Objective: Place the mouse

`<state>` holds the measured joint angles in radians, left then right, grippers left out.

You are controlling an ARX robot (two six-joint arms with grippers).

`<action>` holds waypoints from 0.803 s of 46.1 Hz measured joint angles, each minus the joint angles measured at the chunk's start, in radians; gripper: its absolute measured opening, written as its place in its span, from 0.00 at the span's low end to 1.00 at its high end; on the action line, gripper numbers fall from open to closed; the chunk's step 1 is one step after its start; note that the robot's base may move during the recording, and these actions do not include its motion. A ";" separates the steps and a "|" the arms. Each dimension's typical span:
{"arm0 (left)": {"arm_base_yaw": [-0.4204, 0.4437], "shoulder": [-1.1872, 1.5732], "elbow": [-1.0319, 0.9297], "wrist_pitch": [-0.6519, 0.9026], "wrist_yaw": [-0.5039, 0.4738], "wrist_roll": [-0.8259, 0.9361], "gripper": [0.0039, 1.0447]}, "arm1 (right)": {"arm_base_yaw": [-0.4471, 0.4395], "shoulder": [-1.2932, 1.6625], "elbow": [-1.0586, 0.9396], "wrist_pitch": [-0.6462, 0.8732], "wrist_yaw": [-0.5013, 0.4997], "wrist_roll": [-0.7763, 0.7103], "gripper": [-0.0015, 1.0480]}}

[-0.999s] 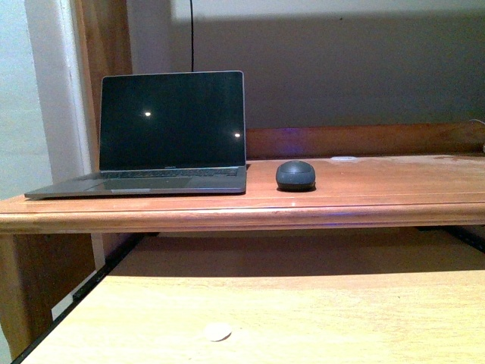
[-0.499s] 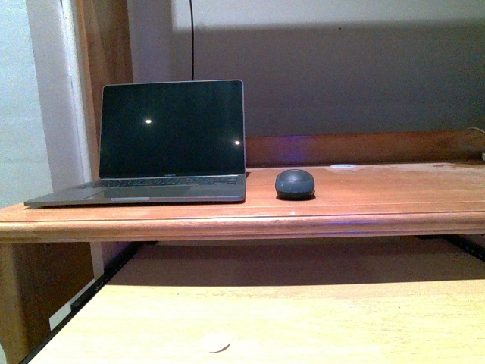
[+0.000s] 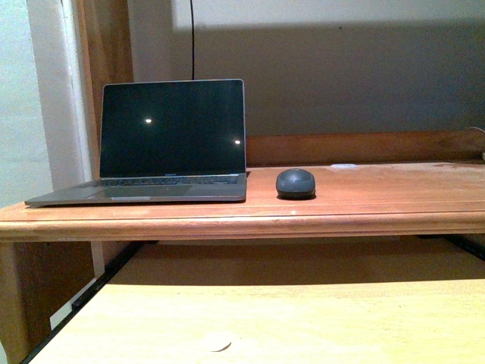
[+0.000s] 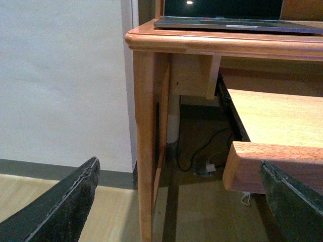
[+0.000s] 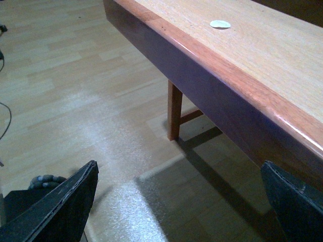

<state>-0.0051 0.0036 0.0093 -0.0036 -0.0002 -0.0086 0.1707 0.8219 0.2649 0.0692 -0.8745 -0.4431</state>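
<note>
The small dark grey dome-shaped mouse (image 3: 295, 183) sits on the upper wooden desk shelf (image 3: 364, 205), just right of the open laptop (image 3: 173, 136). Neither arm shows in the front view. My left gripper (image 4: 181, 201) is open and empty, low beside the desk's left leg (image 4: 145, 151), below the laptop's edge (image 4: 237, 24). My right gripper (image 5: 179, 201) is open and empty, hanging over the floor in front of the pull-out tray's front edge (image 5: 217, 96). The mouse is not visible in either wrist view.
A small pale round disc (image 3: 217, 343) lies on the lower pull-out tray (image 3: 303, 318); it also shows in the right wrist view (image 5: 220, 23). A wooden back rail (image 3: 364, 146) and the wall stand behind the shelf. Cables lie on the floor under the desk (image 4: 202, 156).
The front view shifted slightly, so the scene sits a little lower in the picture than one second ago. The mouse and laptop have not moved on the shelf.
</note>
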 joint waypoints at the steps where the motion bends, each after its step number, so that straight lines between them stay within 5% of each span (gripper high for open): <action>1: 0.000 0.000 0.000 0.000 0.000 0.000 0.93 | 0.013 0.009 0.000 0.010 0.006 0.004 0.93; 21: 0.000 0.000 0.000 0.000 0.000 0.000 0.93 | 0.188 0.304 0.046 0.383 0.237 0.126 0.93; 37: 0.000 0.000 0.000 0.000 0.000 0.000 0.93 | 0.249 0.688 0.274 0.668 0.623 0.273 0.93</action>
<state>-0.0055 0.0036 0.0093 -0.0036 -0.0002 -0.0086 0.4198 1.5101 0.5392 0.7368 -0.2520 -0.1699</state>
